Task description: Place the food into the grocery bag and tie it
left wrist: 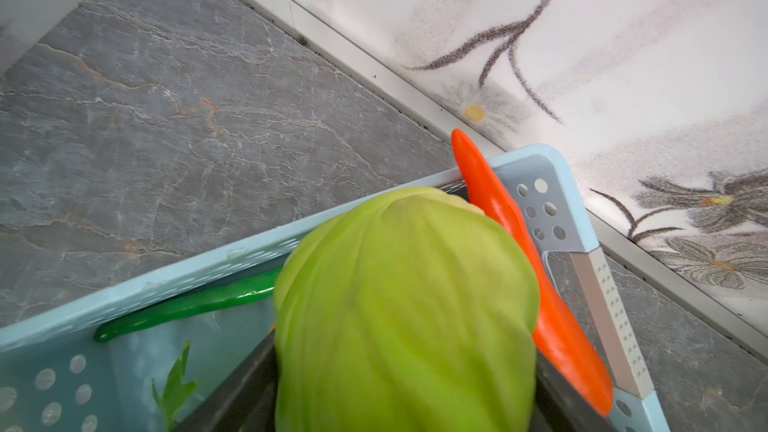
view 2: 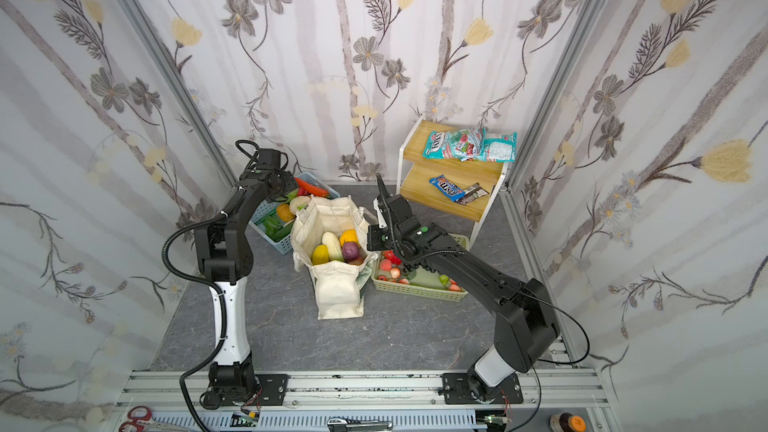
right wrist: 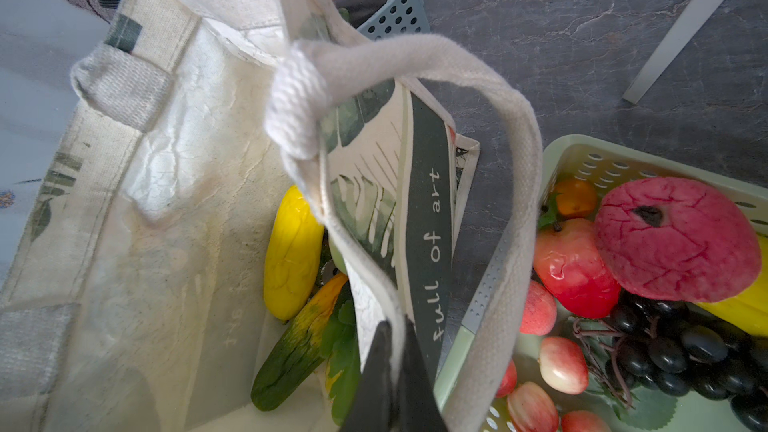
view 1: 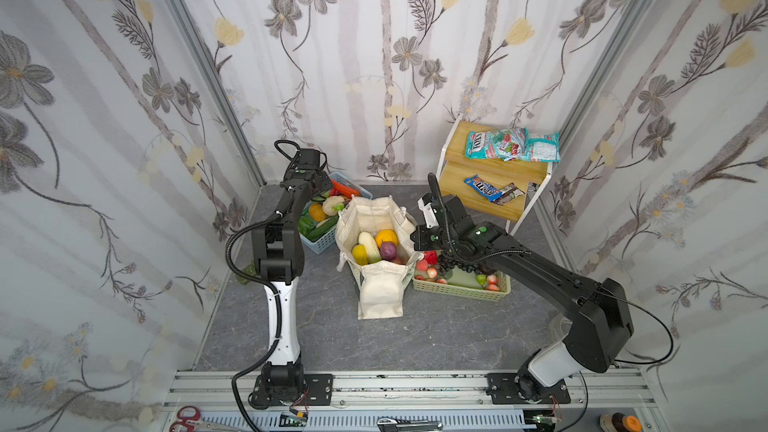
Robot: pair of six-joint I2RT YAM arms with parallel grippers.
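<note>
The grocery bag [view 1: 380, 297] [view 2: 336, 297] stands open in the middle of the floor. Inside it lie a round orange [view 1: 386, 238], a yellow oblong fruit [view 1: 360, 254] [right wrist: 293, 251], a pale oblong vegetable [view 1: 369, 245] and a purple piece [view 1: 388, 250]. My right gripper [right wrist: 392, 334] [view 1: 415, 238] is shut on the bag's right rim, and a cream handle loop [right wrist: 515, 160] arches over it. My left gripper [left wrist: 403, 367] is over the blue basket [left wrist: 166, 288], its dark jaws pressed against both sides of a light green wrinkled vegetable [left wrist: 407, 284]. Both top views hide these jaws under the wrist.
The blue basket [view 1: 320, 245] of vegetables sits left of the bag, with an orange-red pepper [left wrist: 540, 284] on its rim. A pale green basket [view 1: 461, 290] of fruit sits to the bag's right. On the wooden shelf [view 1: 482, 205] lie teal sweet packets [view 1: 511, 145] and a blue chocolate packet [view 1: 484, 187].
</note>
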